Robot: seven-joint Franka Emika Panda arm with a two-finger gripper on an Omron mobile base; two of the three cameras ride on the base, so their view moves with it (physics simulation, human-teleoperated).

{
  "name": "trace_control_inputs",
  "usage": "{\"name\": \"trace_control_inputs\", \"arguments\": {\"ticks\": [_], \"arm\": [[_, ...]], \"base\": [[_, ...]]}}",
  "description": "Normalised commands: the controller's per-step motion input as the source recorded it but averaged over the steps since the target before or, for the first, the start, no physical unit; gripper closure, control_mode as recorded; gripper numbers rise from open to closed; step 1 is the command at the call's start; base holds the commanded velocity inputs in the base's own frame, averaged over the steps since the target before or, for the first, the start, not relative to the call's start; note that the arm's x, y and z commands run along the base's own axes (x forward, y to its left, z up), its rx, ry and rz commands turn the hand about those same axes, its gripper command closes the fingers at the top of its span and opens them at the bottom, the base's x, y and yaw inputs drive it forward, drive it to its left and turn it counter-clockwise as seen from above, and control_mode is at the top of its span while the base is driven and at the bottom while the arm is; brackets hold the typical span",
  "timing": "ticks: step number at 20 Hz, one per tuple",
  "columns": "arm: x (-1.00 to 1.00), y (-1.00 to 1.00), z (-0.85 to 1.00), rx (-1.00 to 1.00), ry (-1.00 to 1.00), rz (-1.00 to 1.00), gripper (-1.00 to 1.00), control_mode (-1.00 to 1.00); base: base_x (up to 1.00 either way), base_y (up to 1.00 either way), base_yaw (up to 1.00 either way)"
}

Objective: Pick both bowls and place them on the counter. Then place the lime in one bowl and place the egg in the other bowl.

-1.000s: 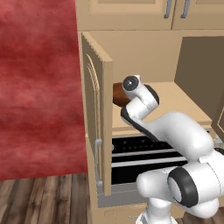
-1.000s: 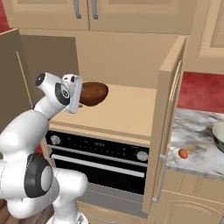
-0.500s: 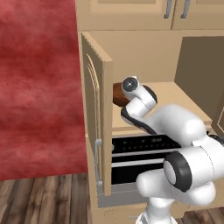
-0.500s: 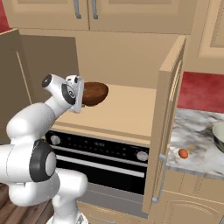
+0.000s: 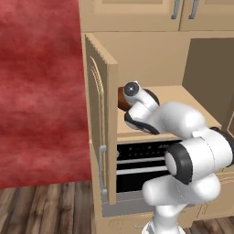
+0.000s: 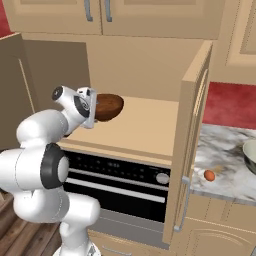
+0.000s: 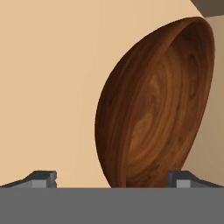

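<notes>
Left base view: arm reaches into the open cabinet above the oven (image 5: 137, 157), wrist up against the wooden bowl (image 5: 122, 98) on the tan shelf (image 5: 183, 98); only a sliver of brown shows behind the hand, fingers hidden here. Right base view: wooden bowl (image 6: 108, 106) sits upright on the shelf, hand right beside its left side; egg (image 6: 209, 175) lies on the marbled counter (image 6: 225, 160) to the right past the open cabinet door (image 6: 189, 145), and the pale bowl (image 6: 250, 155) already sits on that counter at the frame edge. Lime not made out. Hand view: bowl (image 7: 157, 105) looms close, view rolled so it looks tipped; gripper (image 7: 112, 178) fingers spread wide, tips on either side of the bowl's lower edge, nothing clamped yet. Judgement: step in hand is the pick of the second bowl, approach about done. Next move calls for easing forward so one finger goes inside the rim and one outside, then closing, lifting clear of the shelf and carrying right to the counter without clipping the door.
</notes>
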Motion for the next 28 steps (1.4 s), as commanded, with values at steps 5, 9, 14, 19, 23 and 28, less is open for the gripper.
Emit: {"name": "trace_control_inputs", "arguments": {"ticks": [5,9,14,19,23,28], "arm": [[0.20,0.01,-0.16,0.00,0.00,0.02,-1.00,-1.00],[0.12,0.00,-0.14,0.00,0.00,0.03,-1.00,-1.00],[0.12,0.00,-0.18,0.00,0.00,0.03,-1.00,-1.00],[0.16,0.00,-0.21,0.00,0.00,0.03,-1.00,-1.00],[0.18,0.02,-0.21,0.00,0.00,0.02,1.00,-1.00],[0.05,0.00,-0.09,0.00,0.01,0.02,1.00,-1.00]], "base": [[0.00,0.00,0.00],[0.00,0.00,0.00],[0.00,0.00,0.00],[0.00,0.00,0.00],[0.00,0.00,0.00],[0.00,0.00,0.00]]}}
